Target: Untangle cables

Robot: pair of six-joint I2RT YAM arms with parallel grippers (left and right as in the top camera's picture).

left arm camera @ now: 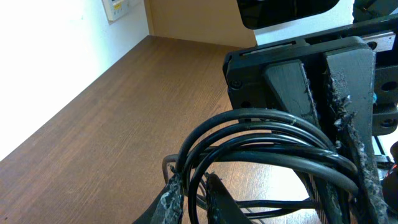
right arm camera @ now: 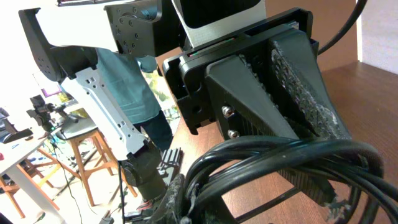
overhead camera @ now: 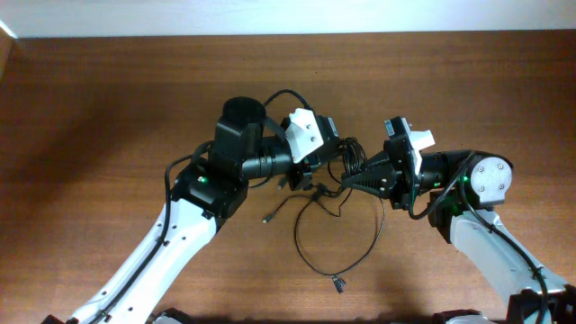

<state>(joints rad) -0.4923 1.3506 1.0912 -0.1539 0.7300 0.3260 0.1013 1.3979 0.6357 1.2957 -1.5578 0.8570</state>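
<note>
left gripper (left arm camera: 194,198): clamped on cables (left arm camera: 267,134) | right gripper (overhead camera: 349,177), at its 3 o'clock: closed on same cables | risk: pulling apart could cinch the tangle, or cables slip free

cables (overhead camera: 335,166): bunched at middle of table (overhead camera: 108,135), between both gripper tips.
left gripper (overhead camera: 312,173): touching bunch's left side.
right gripper (overhead camera: 347,178): touching bunch's right side.
loose loop (overhead camera: 301,245): on table, before the bunch; plug (overhead camera: 339,284) at its near end.

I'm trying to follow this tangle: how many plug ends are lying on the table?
2: the left plug lies left of the loose loop, the bottom plug at its lowest point. More may be hidden in the knotted cables.
</note>
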